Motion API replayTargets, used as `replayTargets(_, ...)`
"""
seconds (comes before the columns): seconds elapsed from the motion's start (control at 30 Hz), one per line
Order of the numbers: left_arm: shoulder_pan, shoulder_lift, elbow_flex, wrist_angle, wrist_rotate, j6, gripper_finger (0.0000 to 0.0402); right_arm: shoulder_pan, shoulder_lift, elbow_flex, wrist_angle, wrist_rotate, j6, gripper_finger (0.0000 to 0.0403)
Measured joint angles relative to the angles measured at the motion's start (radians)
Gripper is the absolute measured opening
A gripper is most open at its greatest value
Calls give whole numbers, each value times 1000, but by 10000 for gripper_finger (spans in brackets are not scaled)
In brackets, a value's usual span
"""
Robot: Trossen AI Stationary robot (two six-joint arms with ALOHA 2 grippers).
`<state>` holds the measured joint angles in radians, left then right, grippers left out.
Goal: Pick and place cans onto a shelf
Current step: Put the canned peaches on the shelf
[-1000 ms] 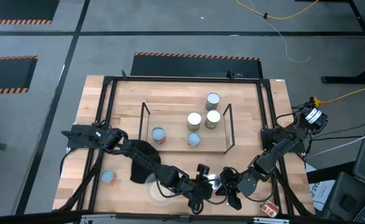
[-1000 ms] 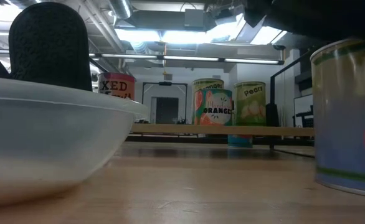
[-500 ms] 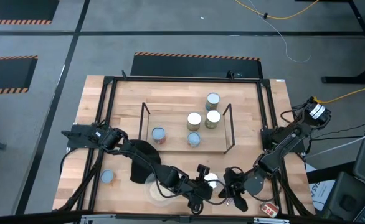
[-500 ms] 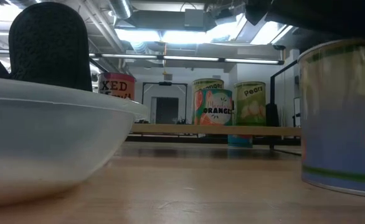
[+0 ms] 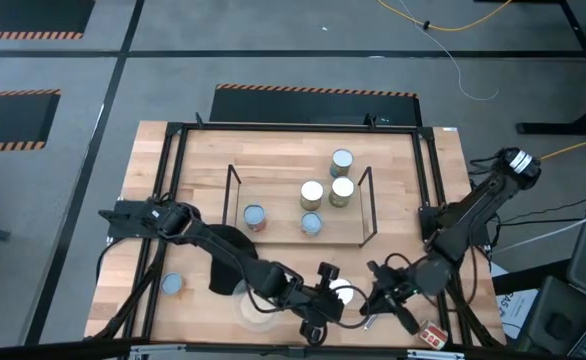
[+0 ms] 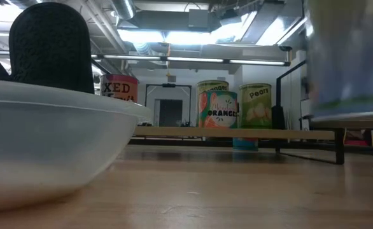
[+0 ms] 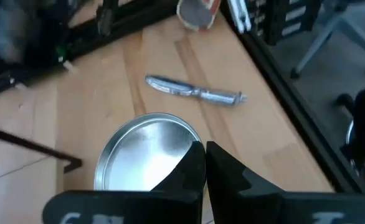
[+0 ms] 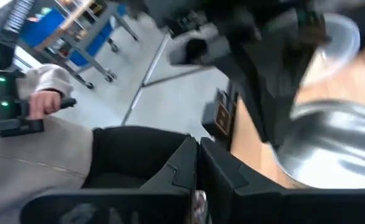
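A silvery-topped can [image 5: 344, 295] is near the table's front edge, right of centre. It shows raised at the right of the low view [image 6: 349, 57]. My left gripper [image 5: 331, 293] is shut on it. My right gripper [image 5: 385, 298] is shut and empty, just right of the can. The black-wire shelf [image 5: 363, 205] with wooden boards stands mid-table, with several cans on and under it [image 5: 312, 193]. A pale-blue-topped can [image 5: 173, 285] stands at the near left. A red can [image 5: 433, 335] lies at the near right corner. My left gripper pinches the can at its top rim [image 7: 189, 130], on the side toward the table's front edge. One finger [image 7: 192, 165] lies over the shiny top inside the rim, the other [image 7: 232, 174] outside the wall. The fingers point downward. The can hangs upright, clear of the table.
A clear bowl [image 5: 258, 308] sits left of the held can and fills the left of the low view [image 6: 46, 146]. A silver pen [image 7: 195, 92] lies on the wood beyond the can. The black metal frame [image 5: 438, 215] borders the tabletop. A person's hand [image 8: 45, 102] shows beyond the table.
The can has slid a little along the table and then risen clear of it in my left gripper. My right gripper has drawn away from the can toward the table's right edge.
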<state>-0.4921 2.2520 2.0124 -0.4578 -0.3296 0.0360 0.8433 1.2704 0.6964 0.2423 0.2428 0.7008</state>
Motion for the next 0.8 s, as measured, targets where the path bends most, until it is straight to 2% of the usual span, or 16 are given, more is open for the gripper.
replayTargets(0.27, 3, -34, 179, -226, 7, 51, 1, 0, -168, 0, 1, 0, -167, 26)
replayTargets(0.47, 7, -81, 340, -478, -26, 107, 0, -2, -282, 0, 2, 3, -307, 26)
replayTargets(0.8, 52, -351, 301, -675, -110, 154, 0, -48, -383, 0, -6, 40, -492, 26)
